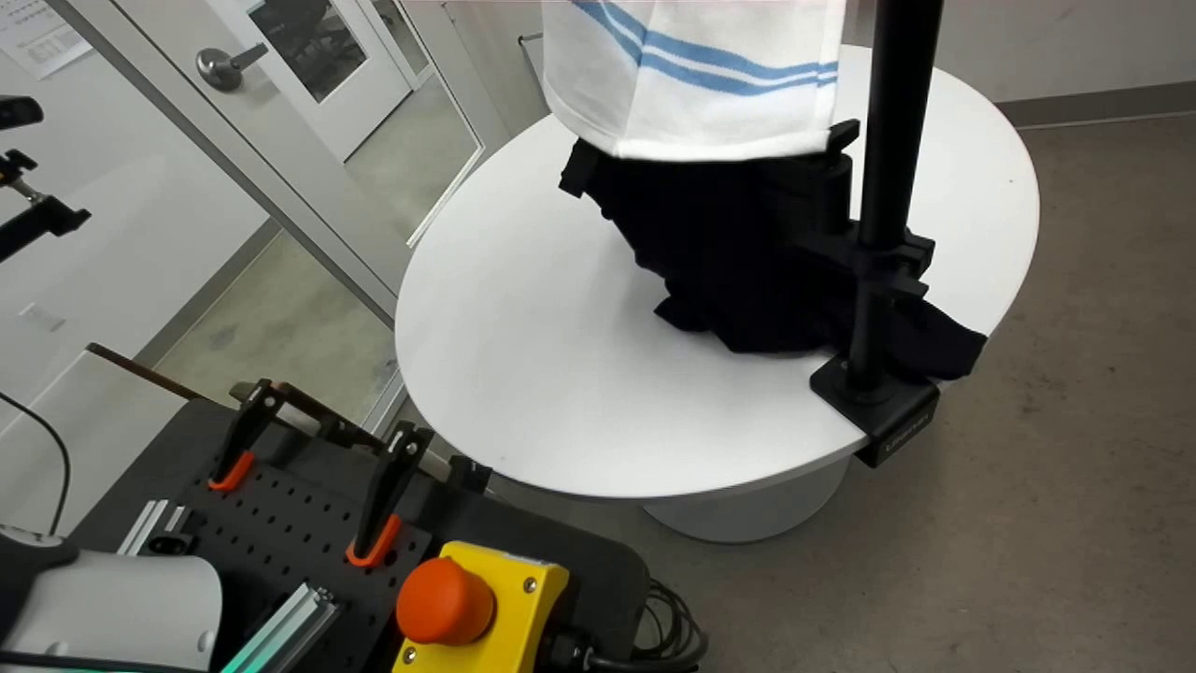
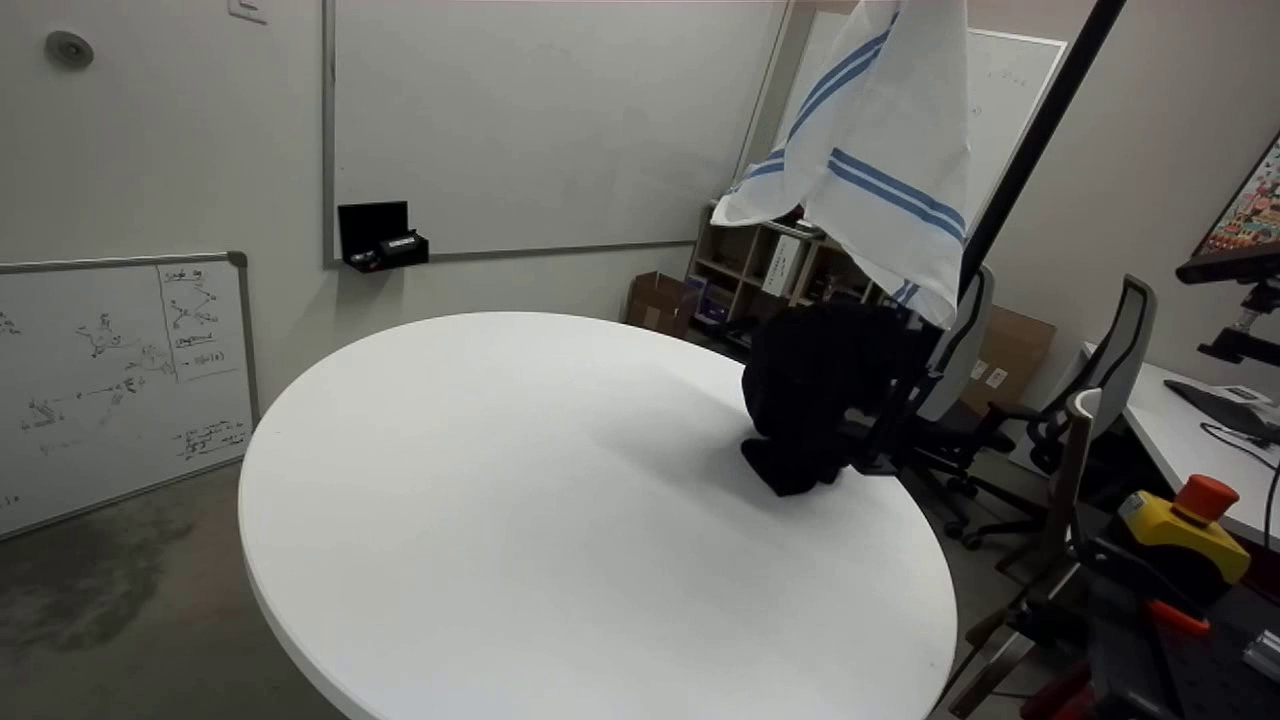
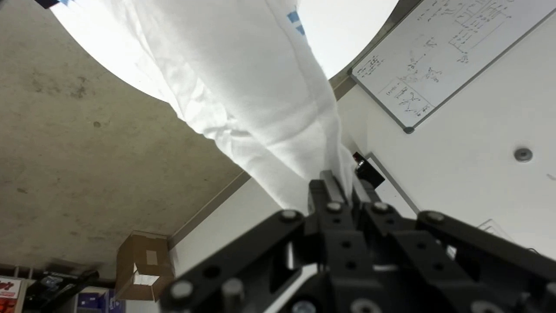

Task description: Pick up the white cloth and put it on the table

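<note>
In an exterior view, your white cloth (image 1: 696, 103) hangs at the top, its blue-striped lower part over black fabric (image 1: 719, 252) on the round white table (image 1: 523, 355); whether the two touch, you cannot tell. You have bare tabletop toward the door handle (image 1: 221, 69) and the near rim, while a black pole (image 1: 900, 121) is clamped at the edge beside the fabric. Lettering on the pole's foot is too small to read. A yellow box (image 1: 512, 589) with a red button (image 1: 444, 601) sits on the dark bench (image 1: 603, 570).

In an exterior view, the white cloth (image 2: 895, 130) hangs near the pole, with a wide bare stretch of table clear for you. The handwriting on the low whiteboard (image 2: 120, 370) is too small to make out; shelves (image 2: 720, 268) and chairs (image 2: 1105, 345) stand beyond.

In the wrist view, your claw (image 3: 344, 188) is clamped on the white cloth, bunched in its grip and hanging in front of the table. Past the rim you see stained floor (image 3: 108, 161) and a cardboard box (image 3: 143, 261).
</note>
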Robot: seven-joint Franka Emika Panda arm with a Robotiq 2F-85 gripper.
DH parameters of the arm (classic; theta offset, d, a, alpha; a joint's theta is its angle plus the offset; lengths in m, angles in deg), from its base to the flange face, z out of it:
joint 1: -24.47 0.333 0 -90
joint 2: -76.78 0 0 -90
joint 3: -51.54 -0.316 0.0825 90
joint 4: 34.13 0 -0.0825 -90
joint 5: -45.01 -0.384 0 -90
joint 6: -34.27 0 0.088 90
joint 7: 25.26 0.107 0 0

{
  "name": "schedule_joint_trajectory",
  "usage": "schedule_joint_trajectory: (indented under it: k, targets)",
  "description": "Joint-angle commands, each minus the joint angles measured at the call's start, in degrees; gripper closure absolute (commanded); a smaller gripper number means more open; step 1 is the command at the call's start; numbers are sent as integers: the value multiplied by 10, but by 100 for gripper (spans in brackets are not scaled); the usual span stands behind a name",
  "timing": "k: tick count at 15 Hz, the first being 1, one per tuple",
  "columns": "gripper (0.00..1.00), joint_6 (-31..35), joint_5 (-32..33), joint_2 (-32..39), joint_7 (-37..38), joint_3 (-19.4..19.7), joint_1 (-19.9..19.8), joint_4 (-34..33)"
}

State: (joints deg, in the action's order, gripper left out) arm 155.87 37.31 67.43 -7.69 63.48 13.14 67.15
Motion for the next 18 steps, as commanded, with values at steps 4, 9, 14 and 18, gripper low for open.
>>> schedule_joint_trajectory:
  k: [4, 9, 14, 18]
  targets:
    - [99, -33, -18, -33, -25, -21, 21, -25]
    - [99, -59, -22, -59, -33, -56, 56, -40]
    - [99, -97, -52, -83, -52, -83, 94, -23]
    - [99, -153, -57, -88, -69, -95, 109, 11]
